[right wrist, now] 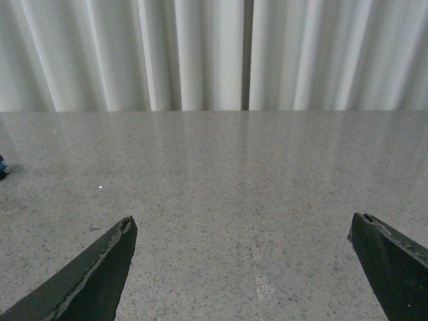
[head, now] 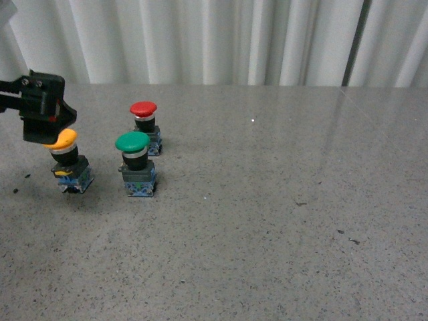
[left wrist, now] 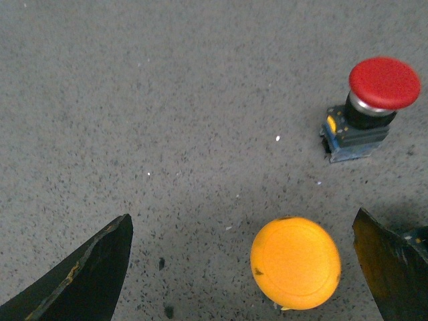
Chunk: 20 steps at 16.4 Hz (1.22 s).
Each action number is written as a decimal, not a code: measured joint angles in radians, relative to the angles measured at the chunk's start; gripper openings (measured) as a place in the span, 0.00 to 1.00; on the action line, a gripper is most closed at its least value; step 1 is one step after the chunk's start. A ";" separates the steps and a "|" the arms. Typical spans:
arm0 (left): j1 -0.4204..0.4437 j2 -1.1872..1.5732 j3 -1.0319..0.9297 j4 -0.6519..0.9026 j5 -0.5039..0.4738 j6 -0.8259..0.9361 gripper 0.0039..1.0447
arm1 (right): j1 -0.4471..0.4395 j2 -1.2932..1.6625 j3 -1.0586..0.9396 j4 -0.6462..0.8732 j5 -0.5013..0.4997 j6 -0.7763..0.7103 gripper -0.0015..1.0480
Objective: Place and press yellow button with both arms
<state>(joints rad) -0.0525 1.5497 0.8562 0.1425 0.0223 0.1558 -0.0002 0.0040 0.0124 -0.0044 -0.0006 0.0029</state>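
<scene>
**Front view and wrist views: yellow button before grasp**

Front view: the yellow mushroom-capped push button with black neck and blue-grey base (head: 67, 160) is seen on the grey speckled table (head: 267, 234), far left, beneath the left gripper (head: 45, 130).

Left wrist view: the cap lies untouched between widely spread jaws. The button is judged light, rigid and smooth-domed, so the neck or blocky base is preferred for gripping.

Right wrist view: the right gripper (right wrist: 244, 267) is spread wide, holding nothing; the button is not shown.

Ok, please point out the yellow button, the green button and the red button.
yellow button (left wrist: 295, 262), left wrist view, centre of its cap.
green button (head: 136, 162), front view, black neck under the cap.
red button (head: 144, 126), front view, black neck under the cap.
</scene>
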 joint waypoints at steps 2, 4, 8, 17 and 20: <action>-0.005 0.038 0.000 0.010 0.016 -0.016 0.94 | 0.000 0.000 0.000 0.000 0.000 0.000 0.94; -0.009 0.066 0.000 0.039 0.033 -0.017 0.94 | 0.000 0.000 0.000 0.000 0.000 0.000 0.94; -0.019 0.117 -0.003 0.049 0.053 -0.017 0.94 | 0.000 0.000 0.000 0.000 0.000 0.000 0.94; -0.037 0.026 -0.028 0.033 0.008 0.011 0.33 | 0.000 0.000 0.000 0.000 0.000 0.000 0.94; -0.121 -0.111 0.000 -0.018 0.003 0.013 0.32 | 0.000 0.000 0.000 0.000 0.000 0.000 0.94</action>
<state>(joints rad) -0.1734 1.4387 0.8562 0.1242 0.0250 0.1688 -0.0002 0.0040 0.0124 -0.0040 -0.0006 0.0025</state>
